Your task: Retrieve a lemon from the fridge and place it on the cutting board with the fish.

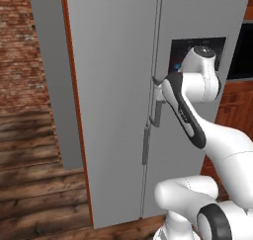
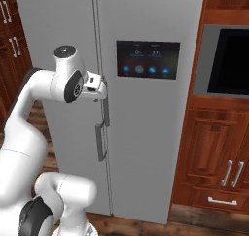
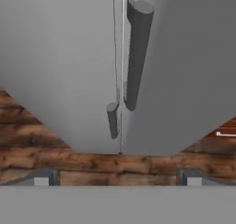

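Observation:
The fridge (image 1: 113,86) (image 2: 146,133) (image 3: 60,57) is a tall grey double-door unit, and both doors are shut. Two grey bar handles flank the centre seam: the right door's handle (image 2: 105,109) (image 3: 136,52) and the lower left door's handle (image 2: 100,143) (image 3: 112,119). My gripper (image 2: 103,92) (image 3: 117,178) is up against the seam at the top of the right door's handle. It is open, with its fingertips (image 3: 41,177) wide apart and nothing between them. The lemon, the cutting board and the fish are out of view.
A dark display panel (image 2: 147,59) (image 1: 197,51) sits on the right door. A black built-in oven (image 2: 228,60) and wooden cabinets (image 2: 214,157) stand right of the fridge. A brick wall (image 1: 20,46) and wooden floor (image 1: 34,184) lie to its left.

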